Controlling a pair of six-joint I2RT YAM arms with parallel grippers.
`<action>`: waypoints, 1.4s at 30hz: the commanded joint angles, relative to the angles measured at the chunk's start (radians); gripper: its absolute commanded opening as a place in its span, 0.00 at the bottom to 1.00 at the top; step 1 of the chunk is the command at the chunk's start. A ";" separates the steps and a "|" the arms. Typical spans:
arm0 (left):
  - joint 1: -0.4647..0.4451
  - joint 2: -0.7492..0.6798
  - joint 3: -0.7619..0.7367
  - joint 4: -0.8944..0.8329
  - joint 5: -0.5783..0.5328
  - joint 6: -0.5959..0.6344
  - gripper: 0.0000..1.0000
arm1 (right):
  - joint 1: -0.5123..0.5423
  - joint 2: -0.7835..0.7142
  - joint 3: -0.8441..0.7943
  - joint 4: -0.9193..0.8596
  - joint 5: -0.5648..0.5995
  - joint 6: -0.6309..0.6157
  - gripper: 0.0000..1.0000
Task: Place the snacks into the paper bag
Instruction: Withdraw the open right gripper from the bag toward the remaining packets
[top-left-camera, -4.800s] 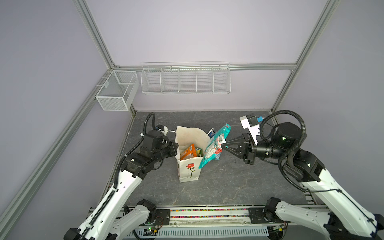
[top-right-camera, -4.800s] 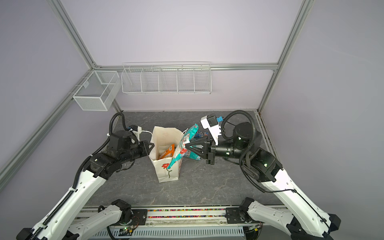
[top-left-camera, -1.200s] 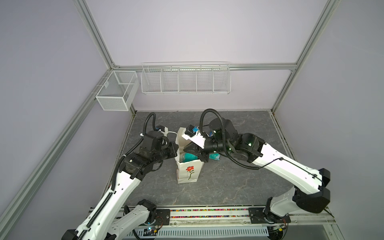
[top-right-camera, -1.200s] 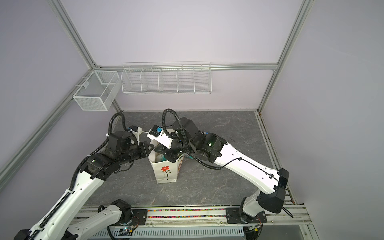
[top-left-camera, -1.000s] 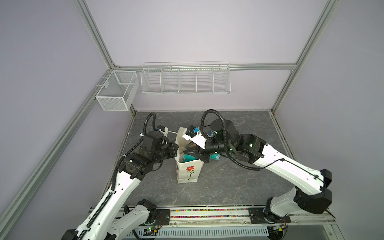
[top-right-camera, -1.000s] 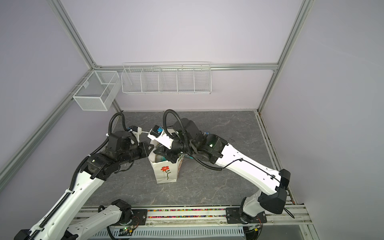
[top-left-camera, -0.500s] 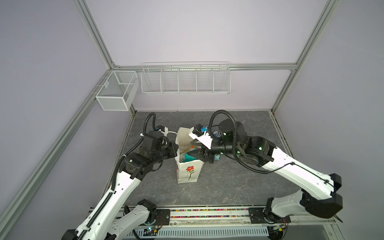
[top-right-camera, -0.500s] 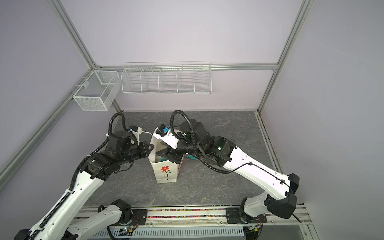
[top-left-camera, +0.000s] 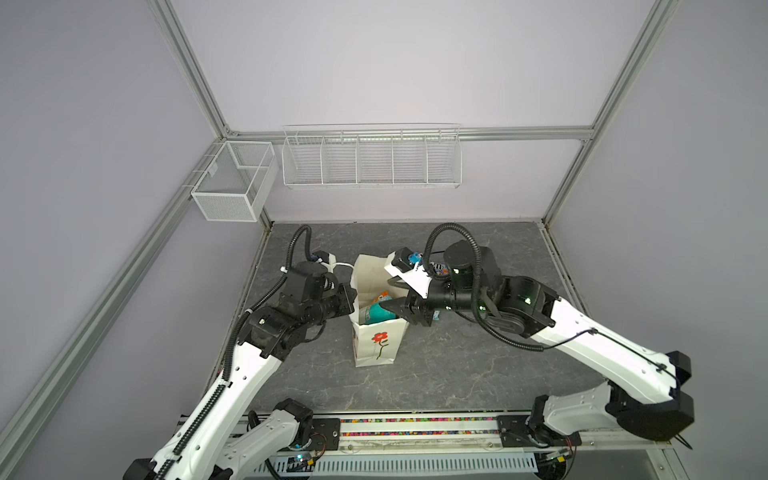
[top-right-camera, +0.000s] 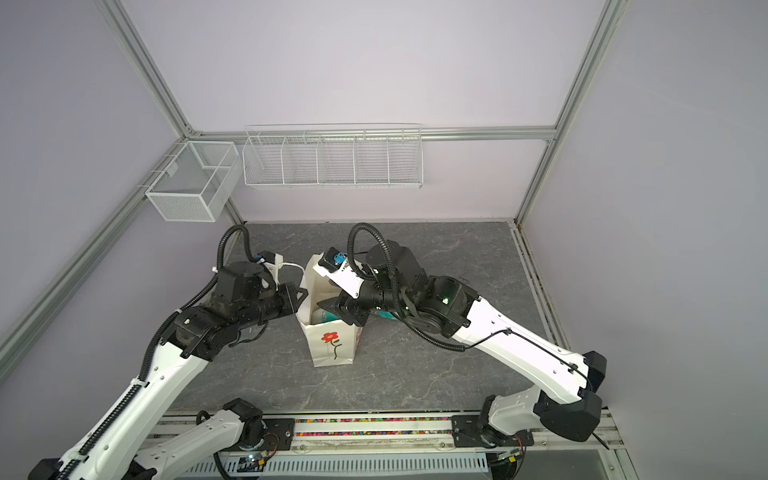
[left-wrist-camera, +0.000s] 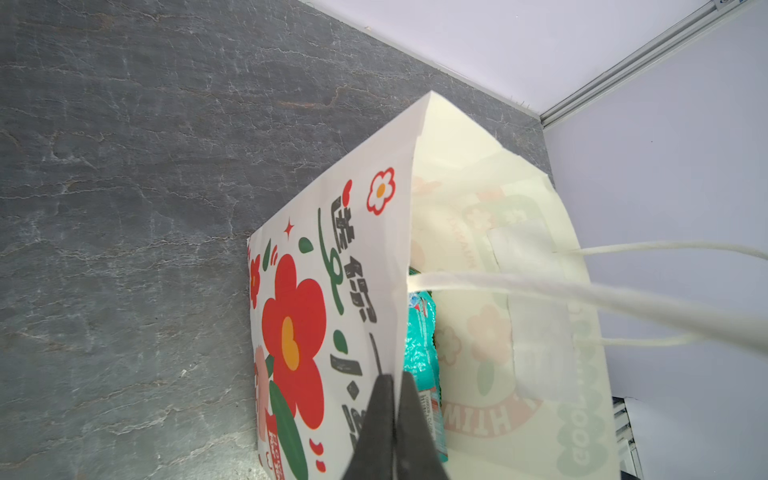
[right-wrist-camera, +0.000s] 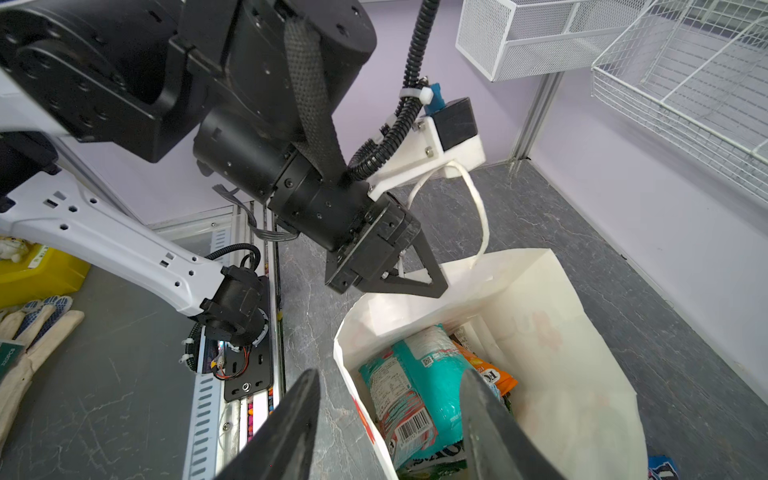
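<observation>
1. Teal foil catches the eye: the teal bag (right-wrist-camera: 419, 386) lies inside the paper bag (top-left-camera: 376, 345), resting on an orange bag (right-wrist-camera: 492, 376). The paper bag stands upright in the middle of the table (top-left-camera: 457, 365).
2. Over the mouth hangs the right gripper (right-wrist-camera: 388, 382), fingers spread wide with nothing between them. I read the step as letting go and getting clear.
3. At the rim, the left gripper (left-wrist-camera: 392, 415) has its fingers pressed together on the paper wall, pinching it so the mouth gapes.
4. To do it well, I'd say the right arm should rise straight out, clear of the rim and the cord handle (left-wrist-camera: 582, 291). The left pinch shouldn't tug, since thin paper creases and a tall bag tips.
5. Hidden: the bag's bottom, so I can't count the snacks inside. A blue wrapper (right-wrist-camera: 660, 467) outside the bag is cut off at the frame edge. In both top views the right arm covers the table behind the bag.
</observation>
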 joint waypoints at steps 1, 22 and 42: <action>-0.006 -0.009 0.026 0.049 -0.011 0.005 0.00 | 0.005 -0.046 -0.028 0.028 0.039 0.002 0.59; -0.005 -0.017 0.007 0.058 -0.014 0.000 0.00 | -0.068 -0.208 -0.167 0.099 0.124 0.079 0.71; -0.006 -0.017 0.002 0.061 -0.020 0.001 0.00 | -0.220 -0.251 -0.219 0.078 0.230 0.261 0.88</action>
